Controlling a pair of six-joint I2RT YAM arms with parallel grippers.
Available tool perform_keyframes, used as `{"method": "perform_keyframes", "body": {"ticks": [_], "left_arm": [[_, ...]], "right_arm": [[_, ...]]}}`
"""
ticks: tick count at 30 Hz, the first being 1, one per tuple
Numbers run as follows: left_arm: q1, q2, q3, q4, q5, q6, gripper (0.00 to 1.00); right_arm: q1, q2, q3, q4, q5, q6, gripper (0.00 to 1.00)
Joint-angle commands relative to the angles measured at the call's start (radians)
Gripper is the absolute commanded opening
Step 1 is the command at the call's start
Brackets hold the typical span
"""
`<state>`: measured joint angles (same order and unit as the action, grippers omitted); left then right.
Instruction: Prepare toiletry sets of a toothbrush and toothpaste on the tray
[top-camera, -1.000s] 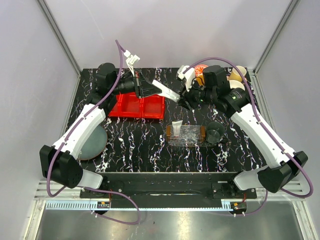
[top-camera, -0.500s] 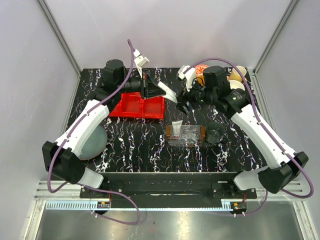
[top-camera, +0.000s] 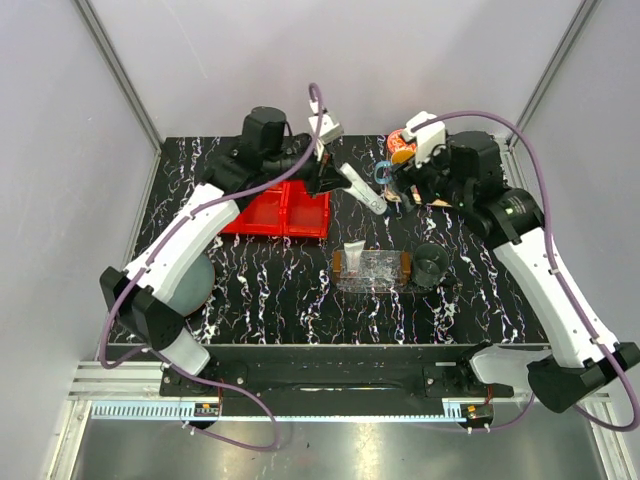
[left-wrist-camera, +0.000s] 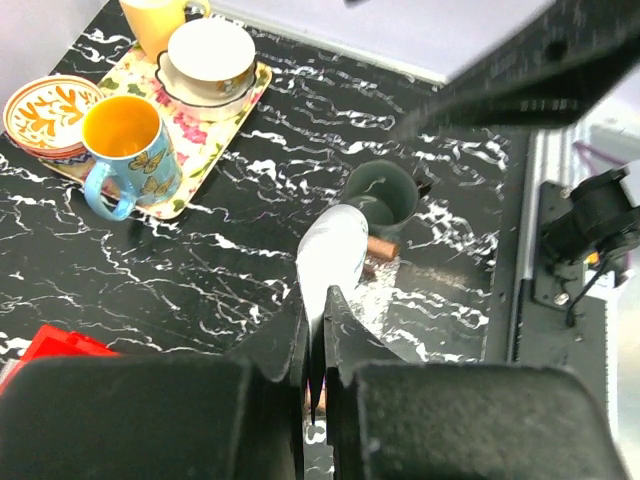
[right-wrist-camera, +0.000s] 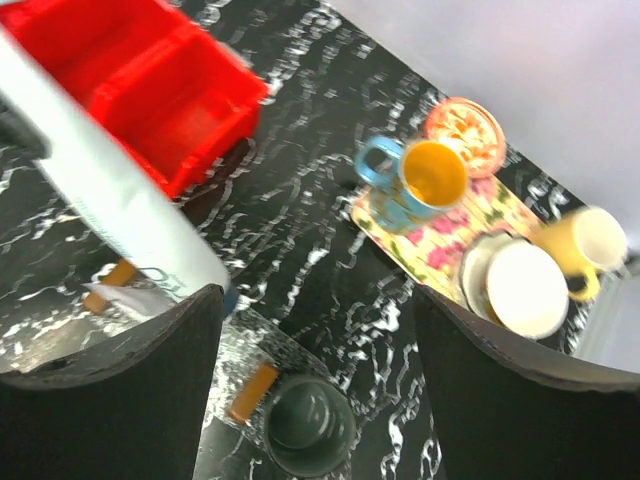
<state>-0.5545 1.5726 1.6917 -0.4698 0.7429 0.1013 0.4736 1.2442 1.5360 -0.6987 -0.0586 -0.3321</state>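
Note:
My left gripper (top-camera: 345, 183) is shut on a white toothpaste tube (top-camera: 366, 194) and holds it in the air beyond the clear tray (top-camera: 372, 270) with orange-brown ends. In the left wrist view the tube (left-wrist-camera: 333, 255) sticks out from the closed gripper (left-wrist-camera: 315, 310), above the tray (left-wrist-camera: 378, 300). A second white tube (top-camera: 352, 252) leans at the tray's far left corner. My right gripper (top-camera: 398, 190) is open and empty, just right of the held tube (right-wrist-camera: 110, 200); it also shows in the right wrist view (right-wrist-camera: 318, 300). The toothbrush is out of view.
A dark green cup (top-camera: 432, 265) stands right of the tray. Red bins (top-camera: 275, 212) sit left of it. A floral tray (right-wrist-camera: 450, 240) with a blue mug (right-wrist-camera: 415, 180) and other cups lies at the back right. A grey bowl (top-camera: 190, 282) sits at the left.
My left arm has swung right, carrying the tube toward the tray. My right gripper, earlier at the tube's end, has drawn back to the right.

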Motion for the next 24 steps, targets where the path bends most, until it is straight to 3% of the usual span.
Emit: {"method": "perform_keyframes", "body": {"ticks": [1,9,16,24], "left_arm": [[-0.074,0.036,0.106,-0.102,-0.144,0.184,0.0],[-0.237,0.125,0.218,-0.222,-0.367,0.299,0.0],[-0.341,0.213,0.316,-0.328,-0.549,0.322,0.0],[-0.415,0.244,0.318,-0.375,-0.704,0.282,0.0]], "right_arm": [[-0.075,-0.04,-0.025,0.041,0.172,0.041,0.8],[-0.272,-0.075,-0.109,0.071,0.192,0.102,0.8],[-0.349,-0.084,-0.207,0.091,0.166,0.12,0.8],[-0.397,-0.083,-0.247,0.114,0.118,0.131,0.8]]}}
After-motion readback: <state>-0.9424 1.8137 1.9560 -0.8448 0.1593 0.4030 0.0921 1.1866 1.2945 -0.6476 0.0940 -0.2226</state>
